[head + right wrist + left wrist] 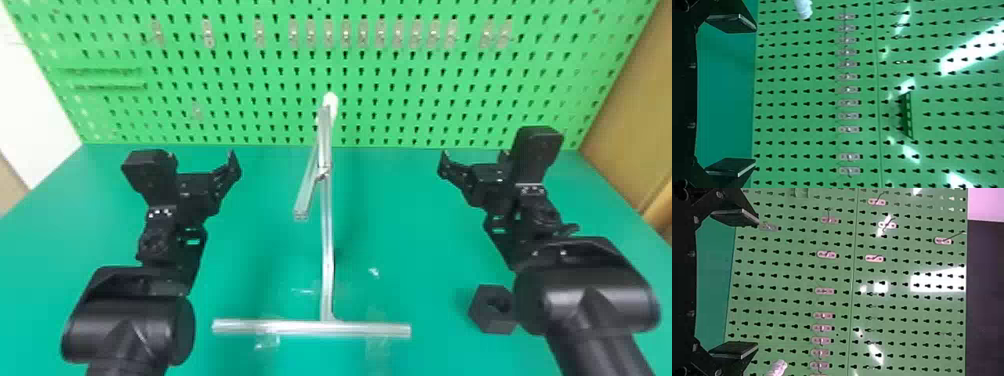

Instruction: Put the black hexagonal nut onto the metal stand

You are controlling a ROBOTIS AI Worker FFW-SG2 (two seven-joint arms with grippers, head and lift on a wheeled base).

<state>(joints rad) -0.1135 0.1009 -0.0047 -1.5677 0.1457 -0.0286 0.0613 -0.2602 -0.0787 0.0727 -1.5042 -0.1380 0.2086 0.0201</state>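
Awaiting pickup right of the metal stand point(326, 240) lies the black hexagonal nut point(482, 316), with left gripper point(757, 284) and right gripper point(755, 94) flanking the stand, wide and empty; next, the right one should draw back and lower to it.

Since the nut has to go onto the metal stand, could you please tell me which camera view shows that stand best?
The head view, because it takes in the metal stand from its base bar to its white tip. Each wrist view shows that white tip near the picture's edge.
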